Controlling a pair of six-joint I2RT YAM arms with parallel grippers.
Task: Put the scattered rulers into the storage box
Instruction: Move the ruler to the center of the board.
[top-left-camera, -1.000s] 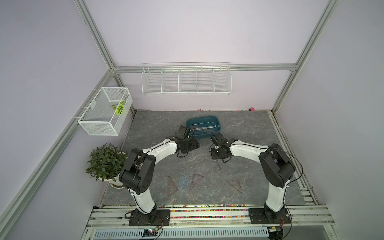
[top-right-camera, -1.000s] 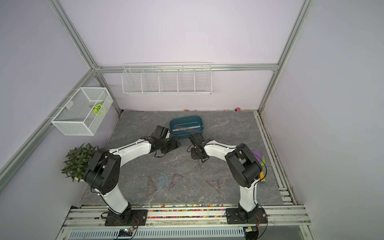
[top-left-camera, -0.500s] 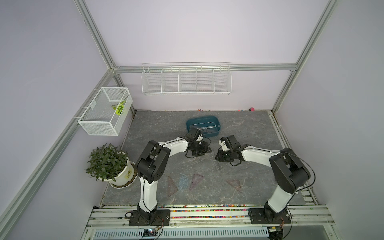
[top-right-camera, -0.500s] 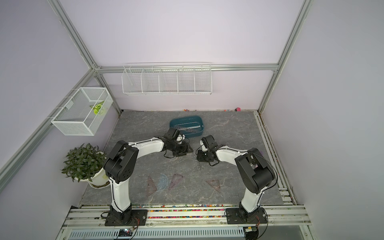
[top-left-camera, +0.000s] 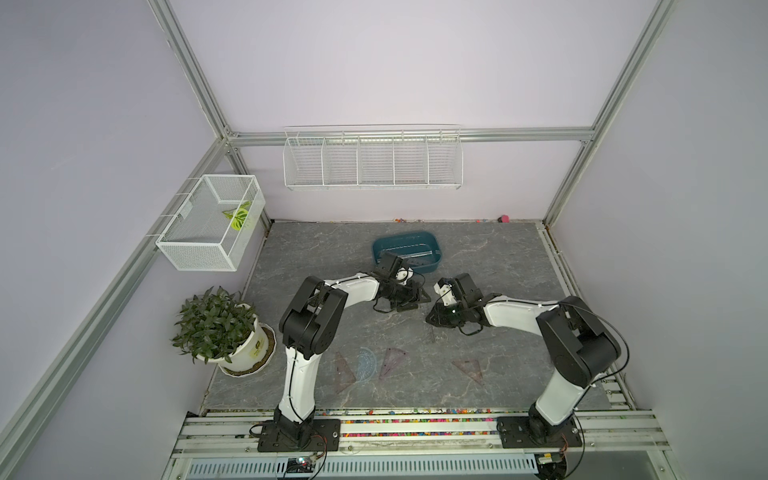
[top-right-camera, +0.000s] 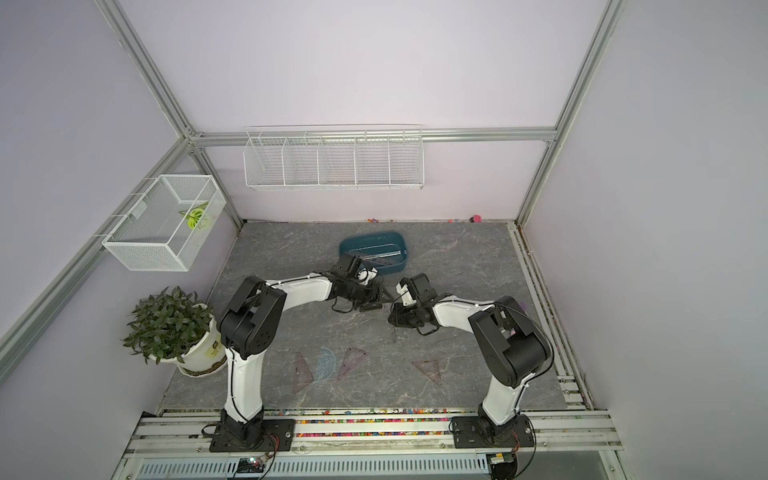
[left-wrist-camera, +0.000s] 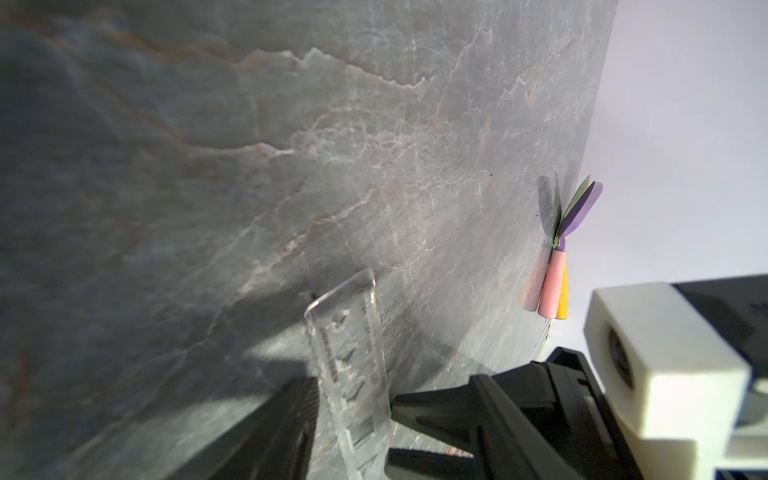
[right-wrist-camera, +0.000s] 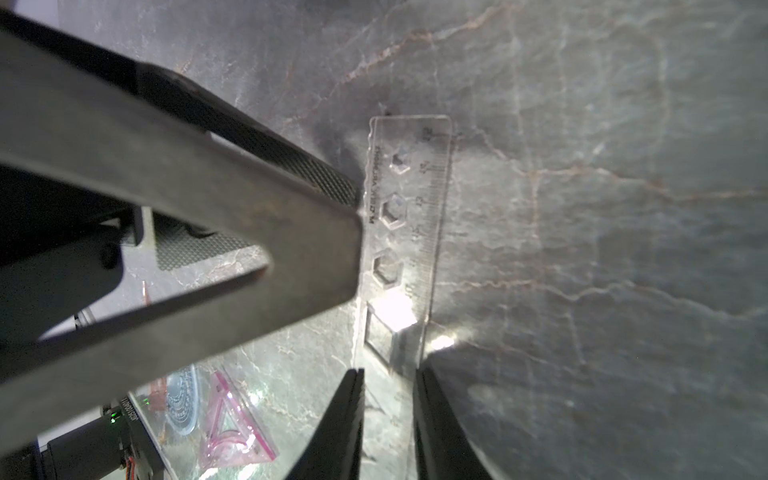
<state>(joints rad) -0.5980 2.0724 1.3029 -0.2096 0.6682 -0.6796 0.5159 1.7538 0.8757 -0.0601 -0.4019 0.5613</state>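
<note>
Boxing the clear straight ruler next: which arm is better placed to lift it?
Right, likely. The right tool grips the clear ruler by its end, a finger on each long edge; the left tool stands wide open, not holding it.

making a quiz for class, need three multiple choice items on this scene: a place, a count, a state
1. Where is the protractor?
A in the storage box
B between two triangles on the table
C held in the air

2. How many triangles lie on the table?
A one
B three
C five

3. The storage box is
A empty
B upside down
C holding a clear ruler

Key: B, triangles flank it; B, a third lies apart; C, a clear strip shows inside.
</note>
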